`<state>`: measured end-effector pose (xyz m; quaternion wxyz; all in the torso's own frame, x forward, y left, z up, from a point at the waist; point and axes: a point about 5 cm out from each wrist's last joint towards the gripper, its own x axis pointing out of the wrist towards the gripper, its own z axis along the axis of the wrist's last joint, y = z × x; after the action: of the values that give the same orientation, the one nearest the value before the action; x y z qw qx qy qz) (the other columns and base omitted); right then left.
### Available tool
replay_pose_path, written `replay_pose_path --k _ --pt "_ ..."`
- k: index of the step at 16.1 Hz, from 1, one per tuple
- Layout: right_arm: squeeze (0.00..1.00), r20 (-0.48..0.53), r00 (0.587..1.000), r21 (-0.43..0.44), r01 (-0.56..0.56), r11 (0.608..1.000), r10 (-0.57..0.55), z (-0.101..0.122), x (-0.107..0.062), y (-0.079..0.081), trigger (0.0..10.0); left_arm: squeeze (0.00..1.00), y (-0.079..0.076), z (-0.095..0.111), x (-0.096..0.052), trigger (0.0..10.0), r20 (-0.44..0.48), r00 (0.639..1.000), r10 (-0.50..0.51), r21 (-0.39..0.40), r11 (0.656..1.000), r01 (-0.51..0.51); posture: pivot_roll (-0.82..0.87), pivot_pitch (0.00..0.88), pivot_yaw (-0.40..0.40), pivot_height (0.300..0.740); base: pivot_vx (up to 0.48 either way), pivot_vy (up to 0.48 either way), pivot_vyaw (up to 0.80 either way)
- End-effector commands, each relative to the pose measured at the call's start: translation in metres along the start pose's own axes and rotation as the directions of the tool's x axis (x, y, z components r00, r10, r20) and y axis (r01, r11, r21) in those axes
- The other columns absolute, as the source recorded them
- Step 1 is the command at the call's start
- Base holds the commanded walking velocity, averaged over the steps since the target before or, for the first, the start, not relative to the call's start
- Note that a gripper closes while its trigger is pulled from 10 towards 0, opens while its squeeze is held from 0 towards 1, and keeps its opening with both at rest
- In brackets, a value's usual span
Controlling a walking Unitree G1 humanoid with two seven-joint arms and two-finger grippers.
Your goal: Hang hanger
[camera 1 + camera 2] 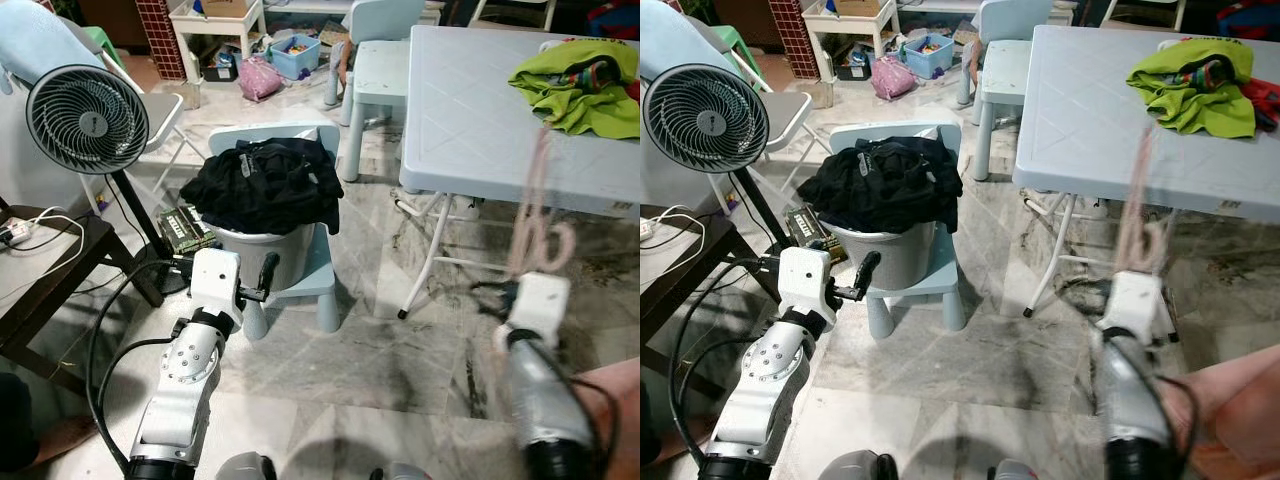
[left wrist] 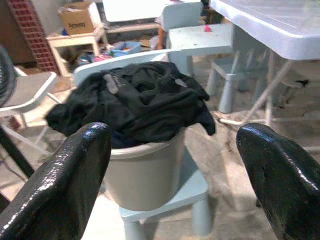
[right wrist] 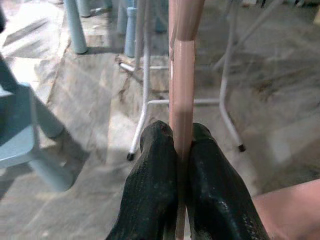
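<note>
- Pink plastic hanger (image 3: 182, 75) pinched between the two black fingers (image 3: 150, 165) of the right claw (image 3: 176, 137), low at the robot's right, rising blurred toward the table's near edge.
- Carrying step, by the look of it: hanger gripped but not yet hung, with no rail or hook to be made out.
- Next move, as a judgement: find a bar or edge to hang on, lift the hook end above it and lower it on before loosening the grip.
- Left claw (image 2: 175, 165) spread wide and holding nothing, raised at the robot's left and aimed at the bucket.
- Just beyond, grey bucket (image 1: 268, 252) heaped with black clothes (image 1: 265, 183), standing on a small pale blue chair (image 1: 318, 272).
- To the left, black fan (image 1: 88, 118) on its stand, beside a dark side table (image 1: 45, 262).
- Farther right, pale blue table (image 1: 470, 110) on white folding legs, green garment (image 1: 575, 82) lying at its far corner.
- Farthest back, clutter of boxes and another pale chair (image 1: 378, 70).
</note>
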<state>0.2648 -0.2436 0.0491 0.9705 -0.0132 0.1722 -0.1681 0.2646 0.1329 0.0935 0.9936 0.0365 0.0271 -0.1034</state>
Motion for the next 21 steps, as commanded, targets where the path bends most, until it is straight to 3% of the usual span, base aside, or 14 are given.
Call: replay_pose_path --k 1,21 --pt "0.0 0.033 0.999 -0.009 0.023 1.0 -0.022 0.0102 -0.0007 -0.0029 10.0 0.0 0.0 0.0044 0.0011 10.0 0.005 1.0 -0.011 -0.008 1.0 0.011 -0.01 0.018 0.011 0.74 0.0 0.315 -0.8" --pt "0.0 0.025 0.999 -0.006 0.043 0.999 -0.043 0.0162 -0.0011 -0.0028 10.0 0.0 -0.0031 0.0078 0.0086 10.0 -0.006 0.996 -0.084 -0.071 0.994 0.084 -0.02 0.0 0.007 0.74 0.0 0.441 -0.8"
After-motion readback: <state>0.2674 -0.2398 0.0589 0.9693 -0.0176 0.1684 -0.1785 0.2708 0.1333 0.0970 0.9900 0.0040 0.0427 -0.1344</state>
